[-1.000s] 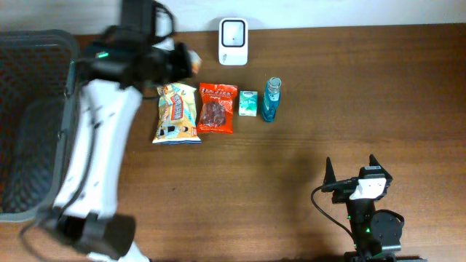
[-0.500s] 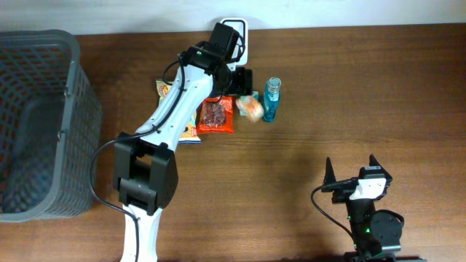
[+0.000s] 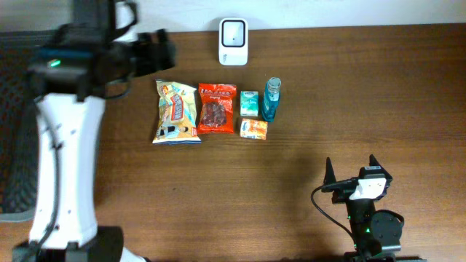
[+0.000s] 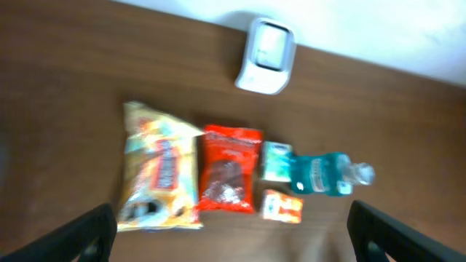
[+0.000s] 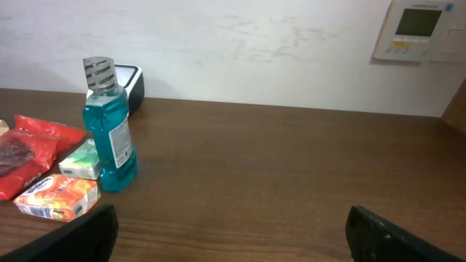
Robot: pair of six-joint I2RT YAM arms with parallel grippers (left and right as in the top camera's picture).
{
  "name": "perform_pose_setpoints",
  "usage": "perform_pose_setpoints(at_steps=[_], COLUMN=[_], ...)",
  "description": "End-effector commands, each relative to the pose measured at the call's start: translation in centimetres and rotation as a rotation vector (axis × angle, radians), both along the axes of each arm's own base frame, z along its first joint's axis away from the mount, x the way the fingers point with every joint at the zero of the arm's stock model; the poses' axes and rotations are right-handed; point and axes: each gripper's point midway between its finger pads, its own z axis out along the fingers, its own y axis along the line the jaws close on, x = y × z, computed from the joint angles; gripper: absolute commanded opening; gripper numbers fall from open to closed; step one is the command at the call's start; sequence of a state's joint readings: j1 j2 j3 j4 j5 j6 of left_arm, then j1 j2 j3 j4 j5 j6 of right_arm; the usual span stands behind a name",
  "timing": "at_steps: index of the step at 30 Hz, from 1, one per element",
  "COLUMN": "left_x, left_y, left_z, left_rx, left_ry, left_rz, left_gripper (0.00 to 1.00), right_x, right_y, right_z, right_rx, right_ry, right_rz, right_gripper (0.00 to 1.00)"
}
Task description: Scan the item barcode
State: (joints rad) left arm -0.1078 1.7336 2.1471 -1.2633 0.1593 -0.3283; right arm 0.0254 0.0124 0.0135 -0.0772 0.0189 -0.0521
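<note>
The little orange pack [image 3: 254,129] lies on the table [image 3: 328,94], right under the green box [image 3: 249,103] & next to the red bag [image 3: 217,108]. L gripper [image 4: 231,222] is up high, fingers wide apart, nothing in it. R gripper [image 3: 351,164] is wide apart too, empty. White scanner [image 3: 233,31] sits at the back.

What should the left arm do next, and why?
Probably go back to the grey bin on the left. The left fingers are wide open, hold nothing and hang high up. The chip bag lies flat on the side nearest that arm, with free space along its outer edge, and the scanner waits further back, to its right.
</note>
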Motion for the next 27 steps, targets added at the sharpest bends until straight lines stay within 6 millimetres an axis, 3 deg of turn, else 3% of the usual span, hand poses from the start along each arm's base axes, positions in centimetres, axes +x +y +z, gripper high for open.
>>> perform_pose_setpoints(at_steps=[1,2,4,5,6,10,13,16,21,24,27], left_x=[-3.3,-4.2,-6.2,-7.4,-8.4,-8.9,-7.9,-6.6,-0.9,3.3,4.8], left_y=[5.0,6.4,8.8,9.7,10.6,12.6,17.0,21.4,24.8,23.1,21.6], left_z=[2.0,1.7,0.6,-0.2,-0.7,-0.7,1.3,2.6,-2.5,-6.8,-9.2], left_rx=[0.050,0.078,0.142,0.186,0.231,0.335,0.503,0.480,0.376,0.272,0.195], left_ry=[0.000,0.024,0.112,0.167,0.207,0.225,0.136,0.047,0.088,0.127,0.162], left_rz=[0.122,0.164,0.239,0.268,0.293,0.361,0.559,0.760,0.777,0.592,0.509], left_gripper=[0.99,0.96,0.77,0.15,0.03,0.02,0.03,0.00,0.00,0.00,0.00], right_x=[0.0,0.0,0.0,0.0,0.0,0.0,0.0,0.0,0.0,0.0,0.0], right_y=[-0.3,-0.3,-0.3,-0.3,-0.3,-0.3,-0.3,-0.3,-0.3,-0.3,-0.3], right_z=[-0.3,-0.3,-0.3,-0.3,-0.3,-0.3,-0.3,-0.3,-0.3,-0.3,-0.3], right_rx=[0.007,0.007,0.007,0.007,0.007,0.007,0.007,0.007,0.007,0.007,0.007], right_ry=[0.005,0.005,0.006,0.006,0.005,0.006,0.006,0.006,0.006,0.005,0.006], right_rz=[-0.015,-0.015,-0.015,-0.015,-0.015,-0.015,-0.015,-0.015,-0.015,-0.015,-0.015], right_gripper=[0.98,0.98,0.98,0.99,0.98,0.99,0.98,0.98,0.98,0.98,0.98])
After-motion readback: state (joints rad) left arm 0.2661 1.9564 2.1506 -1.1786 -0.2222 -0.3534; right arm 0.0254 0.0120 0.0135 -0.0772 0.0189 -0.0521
